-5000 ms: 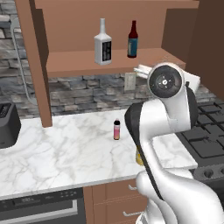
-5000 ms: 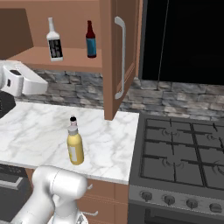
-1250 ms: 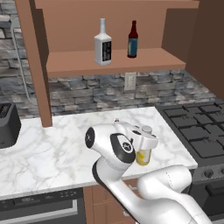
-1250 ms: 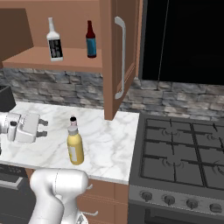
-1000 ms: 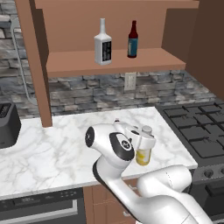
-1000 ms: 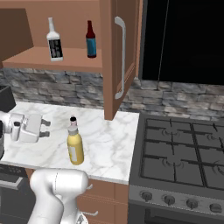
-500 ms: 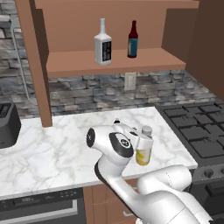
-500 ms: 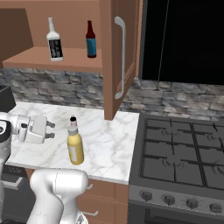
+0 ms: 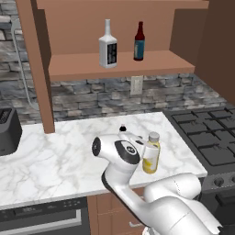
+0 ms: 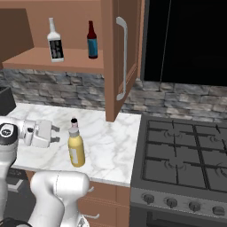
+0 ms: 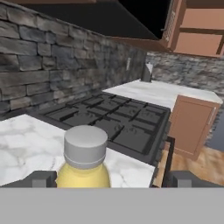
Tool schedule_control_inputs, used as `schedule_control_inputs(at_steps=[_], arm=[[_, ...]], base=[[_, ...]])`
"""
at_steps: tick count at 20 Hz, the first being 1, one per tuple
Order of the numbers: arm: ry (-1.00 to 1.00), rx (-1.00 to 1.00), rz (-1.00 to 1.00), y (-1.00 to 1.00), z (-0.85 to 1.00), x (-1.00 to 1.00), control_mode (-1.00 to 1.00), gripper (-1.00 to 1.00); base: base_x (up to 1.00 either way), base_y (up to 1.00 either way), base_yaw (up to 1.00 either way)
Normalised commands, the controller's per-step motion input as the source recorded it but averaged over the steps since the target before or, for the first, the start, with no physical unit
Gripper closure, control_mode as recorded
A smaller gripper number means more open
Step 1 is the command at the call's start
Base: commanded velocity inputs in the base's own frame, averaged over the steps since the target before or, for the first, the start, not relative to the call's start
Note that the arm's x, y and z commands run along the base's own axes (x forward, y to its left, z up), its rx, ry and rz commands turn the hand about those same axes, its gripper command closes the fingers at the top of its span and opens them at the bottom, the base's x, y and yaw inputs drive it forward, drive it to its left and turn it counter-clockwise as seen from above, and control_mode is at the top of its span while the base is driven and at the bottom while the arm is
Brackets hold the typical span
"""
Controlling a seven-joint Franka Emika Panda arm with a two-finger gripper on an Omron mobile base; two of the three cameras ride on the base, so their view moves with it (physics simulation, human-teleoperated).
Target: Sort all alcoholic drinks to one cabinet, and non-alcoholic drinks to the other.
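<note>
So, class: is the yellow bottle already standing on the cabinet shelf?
No: the yellow bottle stands on the marble counter, below the shelf.

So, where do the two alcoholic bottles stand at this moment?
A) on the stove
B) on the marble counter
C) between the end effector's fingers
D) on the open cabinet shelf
D: the whitish bottle and the dark-brown bottle stand upright, side by side, on the cabinet shelf.

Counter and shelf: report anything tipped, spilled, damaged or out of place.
Nothing stands out. The yellow juice bottle stands upright on the marble counter, its cap on, with the open hand level beside it. The whitish bottle and the dark-brown bottle stand upright on the cabinet shelf. No spills.
</note>
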Motion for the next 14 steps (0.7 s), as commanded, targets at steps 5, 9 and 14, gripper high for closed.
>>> schedule_control_inputs(at_steps=[5,9,14], arm=[[0.0,0.0,0.0,-0.03,-0.12,0.14,-1.0,-1.0],[0.0,0.0,0.0,-0.03,-0.11,0.16,-1.0,-1.0],[0.0,0.0,0.0,0.0,-0.13,0.23,-1.0,-1.0]], base=[[0.0,0.0,0.0],[0.0,0.0,0.0],[0.0,0.0,0.0]])
